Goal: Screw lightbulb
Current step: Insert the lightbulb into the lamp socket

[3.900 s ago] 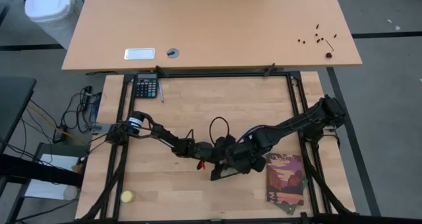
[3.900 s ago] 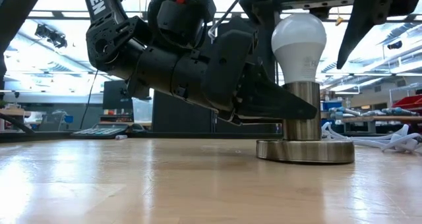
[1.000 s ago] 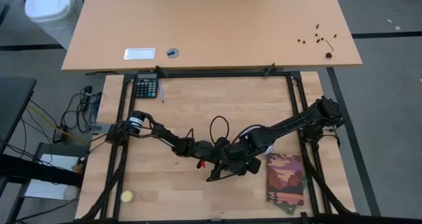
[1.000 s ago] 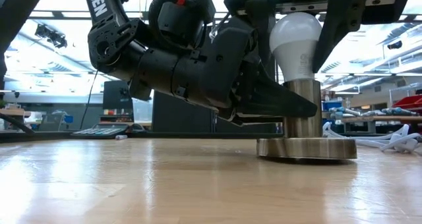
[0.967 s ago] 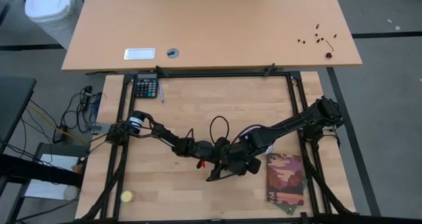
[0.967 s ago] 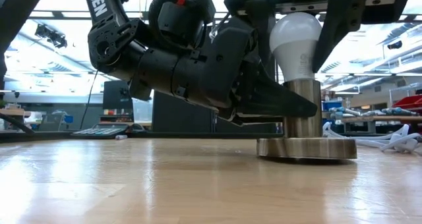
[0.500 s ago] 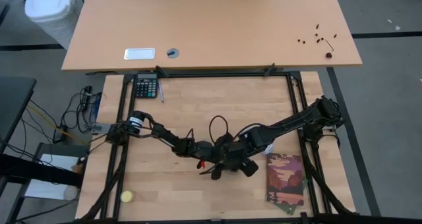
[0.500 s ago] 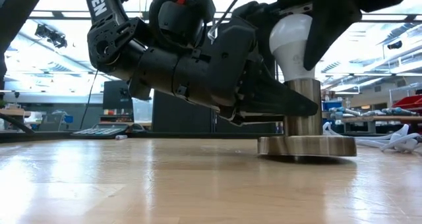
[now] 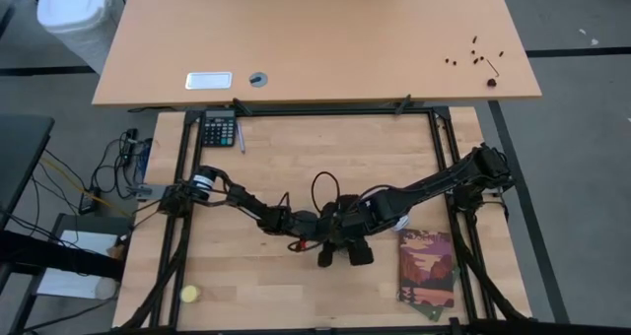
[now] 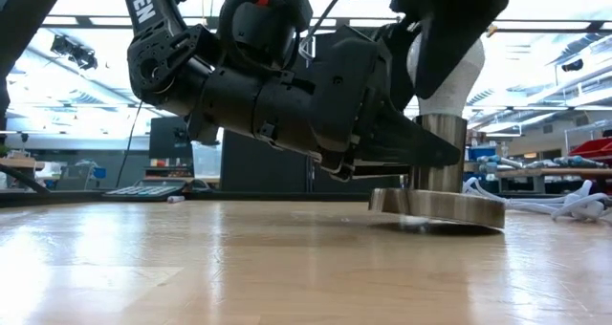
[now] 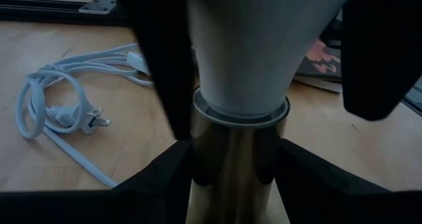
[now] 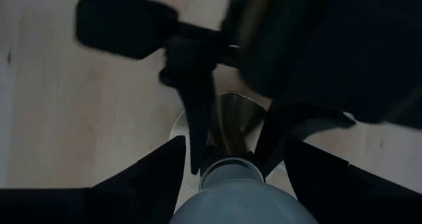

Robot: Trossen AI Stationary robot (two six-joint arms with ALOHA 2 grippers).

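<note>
The white lightbulb (image 10: 457,76) stands upright in a brass socket, whose stem (image 10: 440,153) rises from a round metal disc (image 10: 437,208) on the wooden table. In the high view both grippers meet at the table's middle front. My left gripper (image 10: 421,155) is shut on the stem. My right gripper (image 9: 340,246) comes down over the bulb and is shut on it. The bulb's top is hidden behind a right finger (image 10: 440,38). The disc sits tilted, with its edge toward the left arm raised. My left gripper pinches the socket's brass stem (image 11: 231,165) between its two fingers (image 11: 165,181), just below the collar. It comes from the table's left, nearly level. My right gripper holds the bulb's white glass (image 11: 241,46) between its two fingers (image 11: 161,59). It comes from above, pointing down, and the bulb stands upright in the socket.
A white power cord (image 11: 66,112) lies coiled on the table beyond the socket. A picture booklet (image 9: 427,266) lies at the right front, a yellow ball (image 9: 188,294) at the left front, and a calculator (image 9: 218,131) at the far left.
My right gripper has turned about the bulb's upright axis while shut on it; its fingers now stand near and far of the bulb instead of at its sides. The socket disc has tipped, so its left edge has risen off the table. My left gripper has kept its hold.
</note>
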